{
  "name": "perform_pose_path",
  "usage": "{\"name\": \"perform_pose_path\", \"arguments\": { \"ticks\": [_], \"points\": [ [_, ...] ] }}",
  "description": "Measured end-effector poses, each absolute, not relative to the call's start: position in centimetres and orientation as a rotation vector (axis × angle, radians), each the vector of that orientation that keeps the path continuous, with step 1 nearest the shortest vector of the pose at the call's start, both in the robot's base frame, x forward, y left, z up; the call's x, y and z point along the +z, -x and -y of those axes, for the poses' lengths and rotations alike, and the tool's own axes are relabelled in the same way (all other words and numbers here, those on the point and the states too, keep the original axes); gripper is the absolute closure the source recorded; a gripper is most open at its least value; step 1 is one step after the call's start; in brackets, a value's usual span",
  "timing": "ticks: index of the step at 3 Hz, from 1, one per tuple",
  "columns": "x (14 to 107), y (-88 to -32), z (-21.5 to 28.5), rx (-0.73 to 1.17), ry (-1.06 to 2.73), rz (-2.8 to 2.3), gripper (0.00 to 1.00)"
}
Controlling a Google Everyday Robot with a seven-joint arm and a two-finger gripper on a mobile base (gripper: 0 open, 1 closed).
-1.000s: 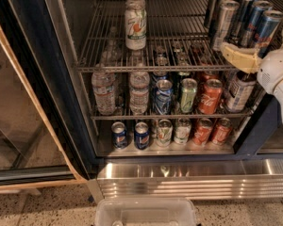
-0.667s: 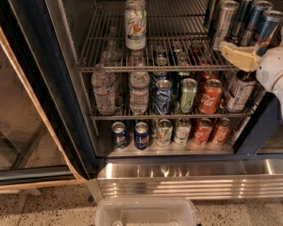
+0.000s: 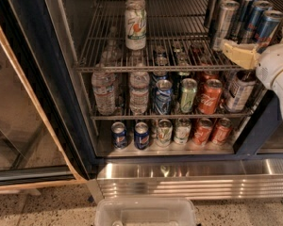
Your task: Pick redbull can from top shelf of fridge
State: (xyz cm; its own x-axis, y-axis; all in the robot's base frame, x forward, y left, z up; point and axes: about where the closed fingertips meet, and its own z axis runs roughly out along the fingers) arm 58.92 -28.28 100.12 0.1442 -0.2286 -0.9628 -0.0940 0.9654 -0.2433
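- The top shelf (image 3: pixel 179 27), the worktop in use, is noted as a grey wire rack across the fridge (image 3: pixel 47 79).
- A 7up can (image 3: pixel 135 27) is stood upright left of centre, another close behind it.
- Slim cans (image 3: pixel 225 22) are ranked at the right end, the redbull can (image 3: pixel 268 26) among them.
- The gripper (image 3: pixel 237 53) is held at that row's front.

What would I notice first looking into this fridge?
A white-green 7up can stands out on the left of the top shelf. On the right, the robot's pale gripper sits by the slim cans, close to the blue-and-silver redbull can. Colourful cans fill the lower shelves.
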Motion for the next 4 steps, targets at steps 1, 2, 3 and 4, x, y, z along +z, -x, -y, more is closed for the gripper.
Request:
{"name": "perform_pose_path", "arguments": {
  "ticks": [1,2,3,4],
  "points": [
    [100.0,-59.1,28.5,-0.117,0.252,-1.437,0.18],
    [99.5,-60.5,28.9,-0.139,0.233,-1.467,0.19],
    [99.8,-61.0,28.9,-0.154,0.238,-1.464,0.19],
    [100.0,-61.1,29.1,-0.175,0.23,-1.463,0.2]
  ]
}}
